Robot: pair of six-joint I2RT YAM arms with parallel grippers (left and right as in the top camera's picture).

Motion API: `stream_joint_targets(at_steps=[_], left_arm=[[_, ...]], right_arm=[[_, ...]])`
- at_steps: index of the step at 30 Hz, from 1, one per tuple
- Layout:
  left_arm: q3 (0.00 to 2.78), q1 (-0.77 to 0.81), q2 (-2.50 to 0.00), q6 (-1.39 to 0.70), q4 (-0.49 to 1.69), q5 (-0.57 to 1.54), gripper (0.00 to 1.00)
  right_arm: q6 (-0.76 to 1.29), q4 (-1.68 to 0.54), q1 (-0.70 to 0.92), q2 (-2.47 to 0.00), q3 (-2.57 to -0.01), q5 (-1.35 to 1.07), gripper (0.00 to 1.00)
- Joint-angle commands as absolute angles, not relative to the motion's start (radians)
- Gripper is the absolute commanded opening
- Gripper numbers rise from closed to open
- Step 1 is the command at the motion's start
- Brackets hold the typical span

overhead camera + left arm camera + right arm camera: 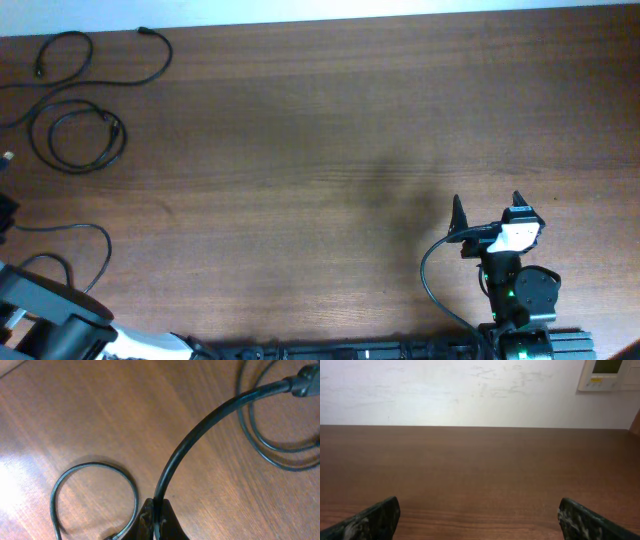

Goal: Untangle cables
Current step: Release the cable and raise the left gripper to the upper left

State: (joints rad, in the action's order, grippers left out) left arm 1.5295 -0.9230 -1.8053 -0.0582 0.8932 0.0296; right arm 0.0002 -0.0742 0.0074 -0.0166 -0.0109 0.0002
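The cables lie at the table's far left in the overhead view: one long cord with plug ends, one coiled loop, and a third cord nearer the front. My left gripper is shut on a black cable that arcs up to a plug. A loop lies to its left and a double loop to its right. In the overhead view the left gripper is mostly cut off at the left edge. My right gripper is open and empty, far from the cables; its view shows only bare wood and the wall with its panel.
The brown wooden table meets a white wall at its far edge. A wall panel hangs at the upper right. The left arm lies along the front left corner. A thick black wire loops beside the right arm.
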Motion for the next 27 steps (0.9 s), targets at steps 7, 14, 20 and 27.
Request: stream_joint_targets(at_steps=[7, 14, 20, 27], left_arm=[[1.539, -1.026, -1.831, -0.524, 0.911, -0.077, 0.17], [1.539, -1.026, -1.843, -0.459, 0.917, 0.048, 0.58], [1.54, -0.953, -1.753, -0.32, 0.827, 0.415, 0.66], [1.54, -0.512, -1.599, -0.312, 0.761, 0.384, 0.92]], right_arm=[[0.004, -0.08, 0.013, -0.013, -0.006, 0.005, 0.98], [0.004, -0.08, 0.013, -0.013, -0.006, 0.005, 0.98], [0.004, -0.08, 0.013, -0.013, -0.006, 0.005, 0.98], [0.004, -0.08, 0.013, -0.013, -0.006, 0.005, 0.98]])
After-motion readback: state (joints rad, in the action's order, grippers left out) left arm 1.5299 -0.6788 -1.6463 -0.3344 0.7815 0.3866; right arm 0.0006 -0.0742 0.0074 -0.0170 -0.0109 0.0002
